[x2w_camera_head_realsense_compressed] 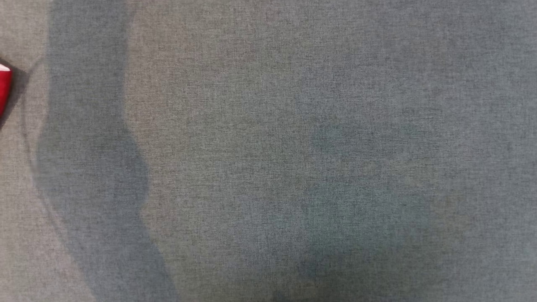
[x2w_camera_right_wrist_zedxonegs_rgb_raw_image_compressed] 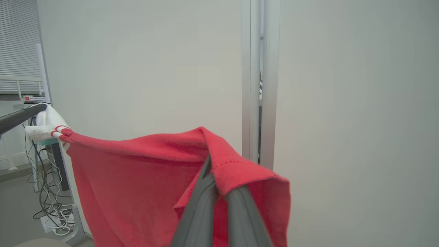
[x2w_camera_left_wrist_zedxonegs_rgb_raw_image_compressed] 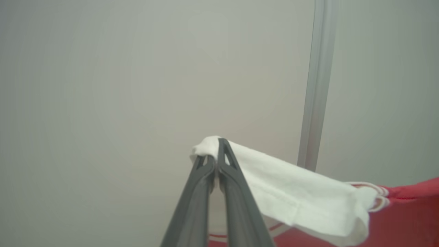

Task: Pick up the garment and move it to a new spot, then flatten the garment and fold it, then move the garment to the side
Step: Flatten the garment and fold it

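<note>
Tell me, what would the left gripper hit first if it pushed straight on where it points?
Beyond the white garment edge it pinches, the left gripper would probably meet the pale wall; distance unclear.

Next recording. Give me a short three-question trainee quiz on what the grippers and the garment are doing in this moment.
1. True or false: the left gripper is shut on the white part of the garment.
2. Which colour of cloth does the right gripper pinch? A. red B. white C. blue
3. Short answer: at which edge of the head view does a bit of the garment show?

Key: 1 true; 2 A; 3 the left edge.
</note>
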